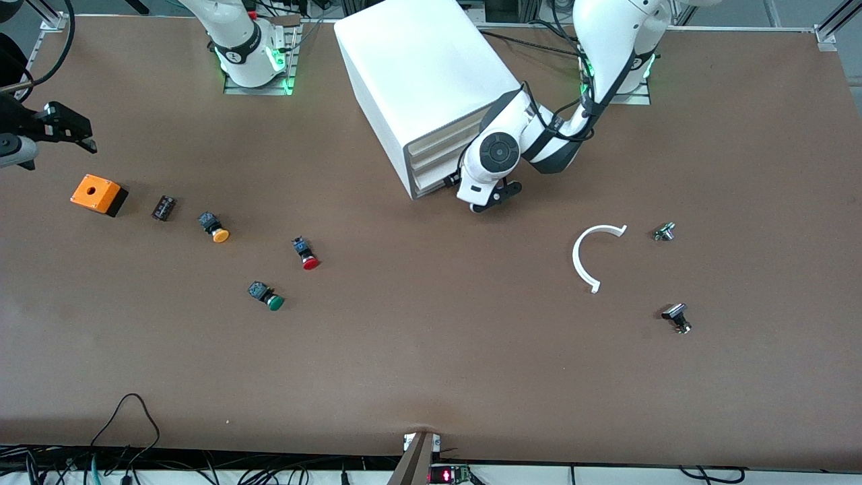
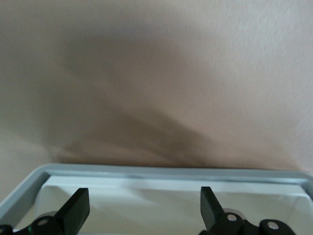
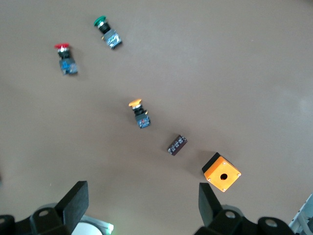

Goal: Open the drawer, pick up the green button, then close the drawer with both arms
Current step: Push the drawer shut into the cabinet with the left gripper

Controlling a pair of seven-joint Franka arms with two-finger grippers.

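Left gripper (image 1: 495,200) hangs released at the cabinet's bottom drawer (image 2: 161,183); right gripper (image 3: 142,203), released, waits over the surface's end above the orange box (image 3: 221,172).

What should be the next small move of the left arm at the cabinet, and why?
Probably ease the left gripper onto the drawer front and shut on its edge, then pull. Its fingers stand open by the cabinet's lowest front, all drawers look closed, and the green button lies on the table. The right gripper waits open above the orange box.

Brown table (image 1: 431,364) with cabinet (image 1: 417,74), green button (image 1: 267,296), orange box (image 1: 98,194).
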